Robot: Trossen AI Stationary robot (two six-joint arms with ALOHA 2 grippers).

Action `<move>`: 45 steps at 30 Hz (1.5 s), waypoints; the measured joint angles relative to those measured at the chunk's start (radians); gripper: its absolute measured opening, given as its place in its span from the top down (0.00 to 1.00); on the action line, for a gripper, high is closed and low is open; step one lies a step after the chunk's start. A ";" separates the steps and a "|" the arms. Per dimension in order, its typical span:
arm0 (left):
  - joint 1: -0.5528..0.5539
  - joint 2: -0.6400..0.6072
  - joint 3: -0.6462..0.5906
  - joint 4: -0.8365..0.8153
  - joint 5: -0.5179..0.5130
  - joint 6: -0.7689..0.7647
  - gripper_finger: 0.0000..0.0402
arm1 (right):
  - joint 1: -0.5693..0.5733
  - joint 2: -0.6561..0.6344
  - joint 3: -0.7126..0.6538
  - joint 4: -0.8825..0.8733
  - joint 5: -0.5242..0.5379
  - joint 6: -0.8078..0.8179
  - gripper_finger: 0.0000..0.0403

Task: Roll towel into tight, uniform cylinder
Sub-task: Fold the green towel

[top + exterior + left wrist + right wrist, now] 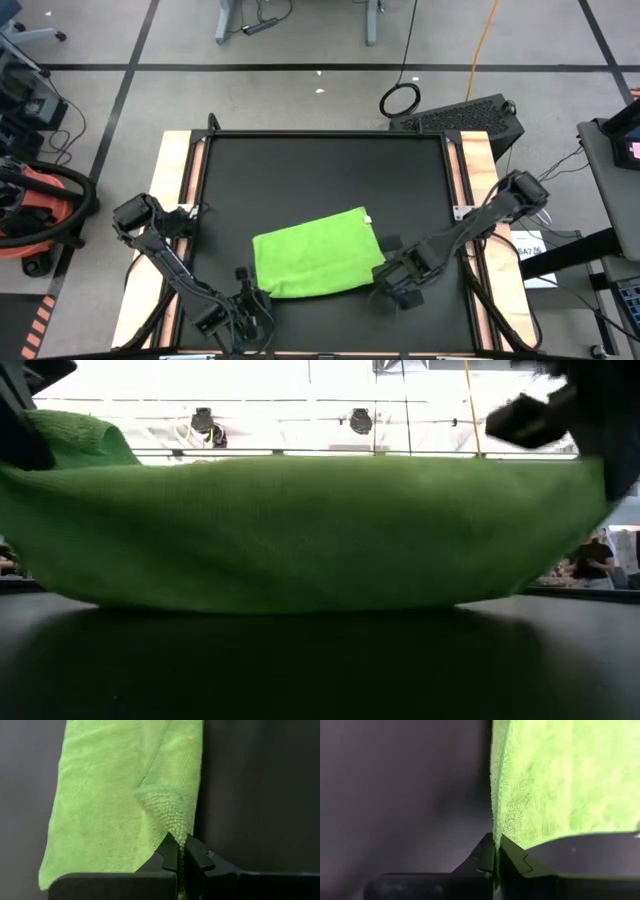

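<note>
Both tools, left tool (181, 851) and right tool (496, 851), are pinching the towel's (315, 252) near corners, clamped tight, likely for starting an even roll.

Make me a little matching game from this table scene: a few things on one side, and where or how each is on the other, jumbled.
Things:
1. towel
2. left gripper
3. right gripper
4. black mat

States:
A. pinching the towel's right near corner
B. lies beneath everything
C. lime green, lying folded on the mat
D. pinching the towel's left near corner

Pairs: 1-C, 2-D, 3-A, 4-B
</note>
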 joint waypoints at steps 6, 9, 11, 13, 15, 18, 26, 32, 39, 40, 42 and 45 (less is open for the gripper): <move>0.014 0.000 0.000 -0.068 -0.040 -0.083 0.99 | -0.059 -0.027 0.054 -0.030 0.085 -0.078 1.00; 0.021 0.000 0.000 -0.102 -0.068 -0.163 0.99 | -0.115 -0.027 0.064 -0.019 0.108 -0.127 1.00; 0.023 0.000 0.000 -0.109 -0.080 -0.207 0.99 | -0.157 -0.027 0.063 -0.017 0.108 -0.152 1.00; 0.026 0.000 0.000 -0.125 -0.082 -0.248 0.99 | -0.198 -0.025 0.063 -0.015 0.110 -0.179 1.00; 0.028 0.000 -0.007 -0.126 -0.083 -0.288 0.99 | -0.234 -0.020 0.063 -0.015 0.113 -0.204 1.00; 0.031 0.000 -0.039 -0.131 -0.082 -0.351 0.99 | -0.284 -0.006 0.063 -0.012 0.109 -0.239 1.00; 0.072 0.000 -0.159 -0.120 -0.057 -0.502 0.95 | -0.401 0.089 0.063 0.042 0.071 -0.333 0.99; 0.103 0.000 -0.178 -0.124 -0.057 -0.499 0.90 | -0.468 0.151 0.063 0.056 0.071 -0.363 0.95; 0.108 0.000 -0.177 -0.128 -0.082 -0.500 0.71 | -0.498 0.159 0.063 0.071 0.103 -0.371 0.83; 0.108 0.000 -0.177 -0.127 -0.088 -0.500 0.67 | -0.501 0.159 0.063 0.071 0.115 -0.373 0.81; 0.108 0.000 -0.177 -0.127 -0.095 -0.498 0.60 | -0.505 0.159 0.063 0.068 0.123 -0.376 0.77; 0.108 0.000 -0.177 -0.127 -0.108 -0.497 0.54 | -0.509 0.159 0.063 0.067 0.097 -0.385 0.75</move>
